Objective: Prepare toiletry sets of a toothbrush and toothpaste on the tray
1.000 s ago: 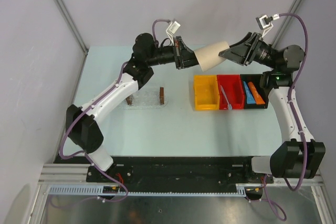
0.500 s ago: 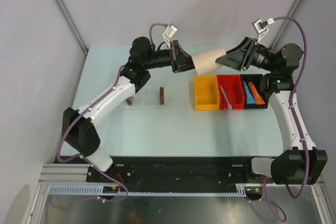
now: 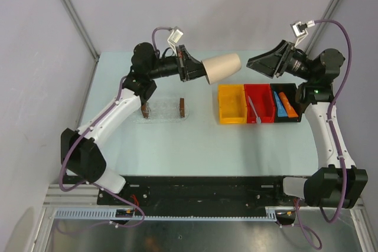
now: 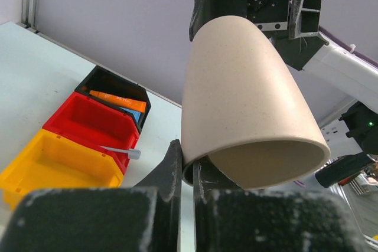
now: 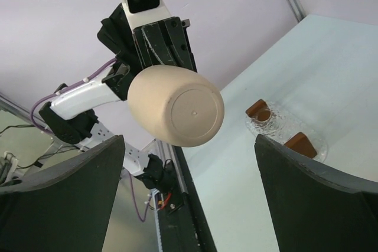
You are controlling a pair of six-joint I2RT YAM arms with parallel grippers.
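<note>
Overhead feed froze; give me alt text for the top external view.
The left gripper holds a beige cup sideways in the air, the open right gripper facing it across a gap. The toothbrush lies in the red bin, the orange toothpaste tube and blue toothpaste tube in the black bin; the tray sits to their left.

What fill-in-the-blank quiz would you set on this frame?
The left gripper is shut on the beige ____.
The toothbrush lies in the ____ bin.
Both toothpaste tubes lie in the ____ bin.
The right gripper is ____.
Missing: cup, red, black, open.
</note>
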